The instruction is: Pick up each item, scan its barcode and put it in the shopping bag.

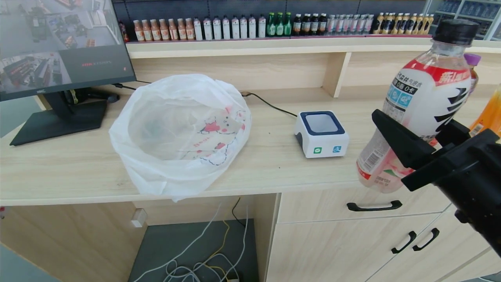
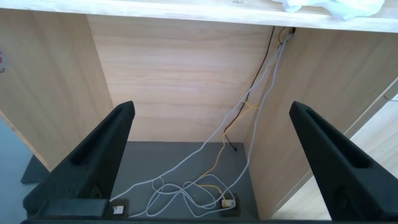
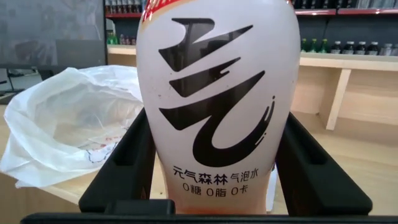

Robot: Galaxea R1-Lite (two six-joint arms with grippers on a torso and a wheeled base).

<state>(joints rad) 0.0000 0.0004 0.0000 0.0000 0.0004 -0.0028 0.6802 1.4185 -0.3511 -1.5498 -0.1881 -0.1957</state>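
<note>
Bottle (image 1: 426, 90) of pale pink drink, black-capped, hangs tilted in the right gripper (image 1: 420, 135), whose two black fingers are closed against its lower body from either side. It is at the right of the worktop (image 1: 58, 172), with its base over the front edge. A barcode shows low on its label. In the right wrist view the bottle (image 3: 217, 106) stands between the fingers of that gripper (image 3: 214, 186).

The white plastic shopping bag (image 1: 180, 133) sits left of centre on the worktop with its mouth open upward. Its translucent wall carries a red and blue print, and its lower fold spills over the front edge. The white scanner (image 1: 321, 133), window facing up, stands between bag and bottle, near the bottle's base and apart from the bag. A stretch of bare wood lies on each side of it. Its cable runs back toward the rear ledge.

The left gripper (image 2: 211, 168) is spread wide and holds nothing. It is below the worktop, facing the recess where loose cables (image 2: 186, 186) lie on the floor.

A monitor (image 1: 58, 43) stands at the far left.
</note>
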